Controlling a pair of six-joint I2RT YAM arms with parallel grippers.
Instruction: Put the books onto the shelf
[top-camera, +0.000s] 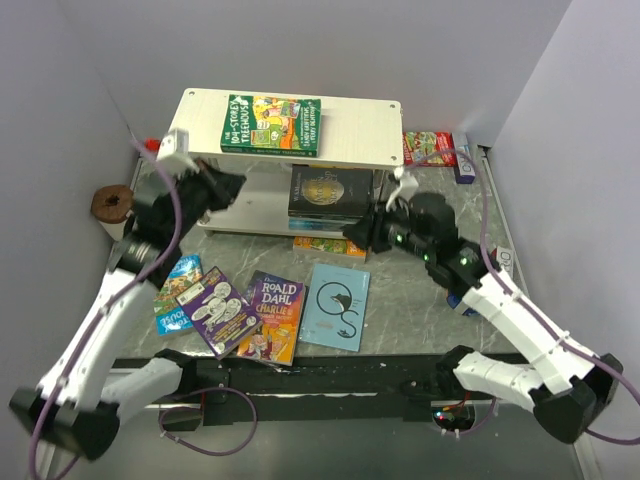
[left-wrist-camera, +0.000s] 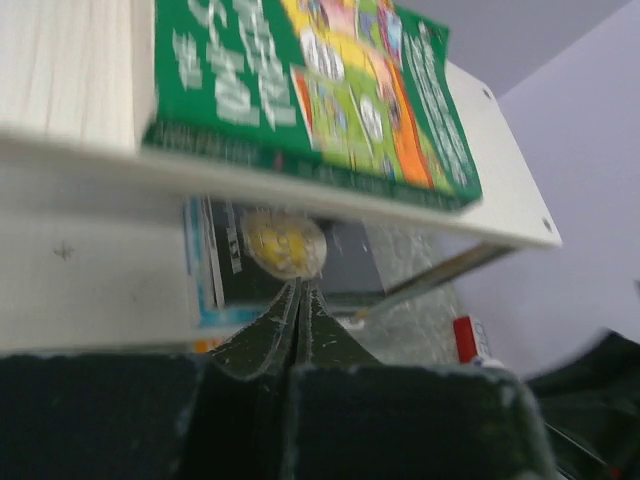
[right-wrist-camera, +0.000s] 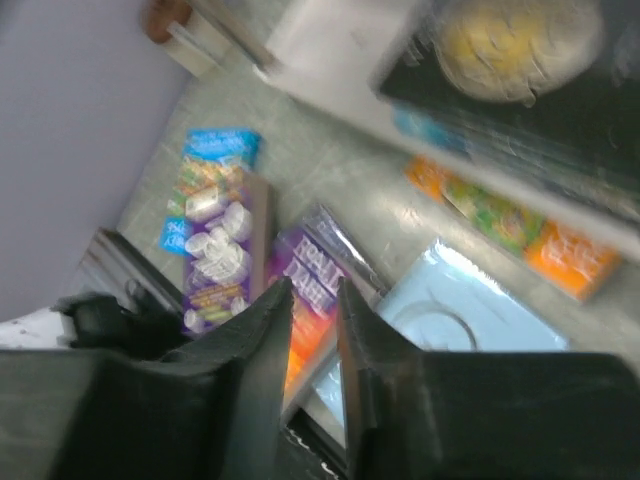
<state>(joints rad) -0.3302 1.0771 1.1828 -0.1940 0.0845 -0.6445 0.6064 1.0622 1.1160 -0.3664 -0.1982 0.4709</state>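
Up on the top board of the shelf (top-camera: 370, 135) (left-wrist-camera: 60, 70) lies the green book (top-camera: 271, 125) (left-wrist-camera: 320, 90), flat, with one edge about level with the front. On the white lower board sits the dark starry book (top-camera: 330, 190) (left-wrist-camera: 350, 262) (right-wrist-camera: 520, 80), on top of what may be one more book; the view is too blurry to be sure. An orange book (top-camera: 330, 245) (right-wrist-camera: 520, 235) pokes out from under the shelf, down on the table (top-camera: 420, 320).

The left gripper (top-camera: 228, 186) (left-wrist-camera: 300, 290) is by the left end of the shelf, between the two boards. Its fingers are pressed tight together and there is nothing in them. It points at the dark starry book but is not touching it.

The right gripper (top-camera: 362, 230) (right-wrist-camera: 312, 290) is at the right front corner of the lower board, just beside the dark starry book. Its fingers have a small gap between them and nothing is in the gap.

Five books lie flat on the table in front of the shelf. From left to right they are the blue book (top-camera: 178, 290) (right-wrist-camera: 205, 190), the purple book, a mostly hidden dark book, the Roald Dahl book (top-camera: 272, 315) and the light blue book (top-camera: 335, 305) (right-wrist-camera: 470, 310). The purple book lies partly on its neighbours.
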